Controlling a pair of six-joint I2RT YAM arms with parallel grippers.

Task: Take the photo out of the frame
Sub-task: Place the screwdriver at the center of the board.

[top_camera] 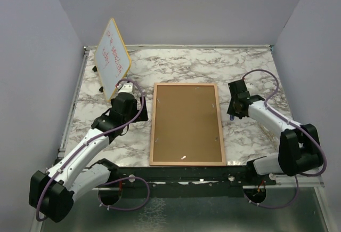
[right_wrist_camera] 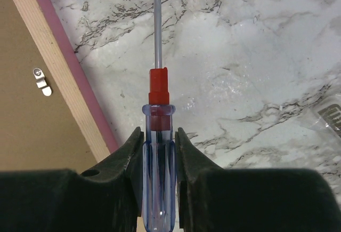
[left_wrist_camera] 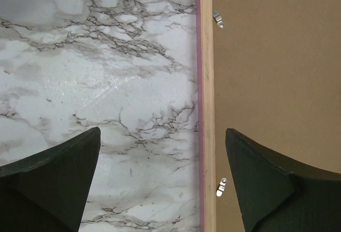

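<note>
1. Table [top_camera: 250,66]: your work surface was a grey-veined white marble top, with both arm bases at its near edge.

2. Frame [top_camera: 186,122]: it lay flat in the middle of the table between your 2 arms, back side up. Its long sides ran away from the bases and its near short side sat close to the table's near edge. You saw brown fibreboard inside a pale wood rim with a thin pink outer border. The photo was hidden from every view under that backing.

3. Whiteboard [top_camera: 113,56]: yellow-edged with red writing, it stood tilted at the far left, well apart from the frame.

4. Left gripper [left_wrist_camera: 162,130]: your jaws stood wide and held nothing. They straddled the frame's left rim, 1 finger [left_wrist_camera: 58,173] over marble and the other over fibreboard.

5. Right gripper [right_wrist_camera: 158,130]: it sat over bare marble just beside the frame's right rim, its jaws narrow and clamped on the screwdriver.

6. Screwdriver [right_wrist_camera: 159,90]: it had a clear blue handle, a red collar and a thin steel shaft pointing straight ahead of your fingers.

7. Clear item [right_wrist_camera: 330,114]: possibly a plastic packet, cut off at the edge of the right wrist view.

8. Metal clips: 2 small ones [left_wrist_camera: 218,18] [left_wrist_camera: 221,186] lay along the left side of the backing and 2 [right_wrist_camera: 41,81] by the right side.
</note>
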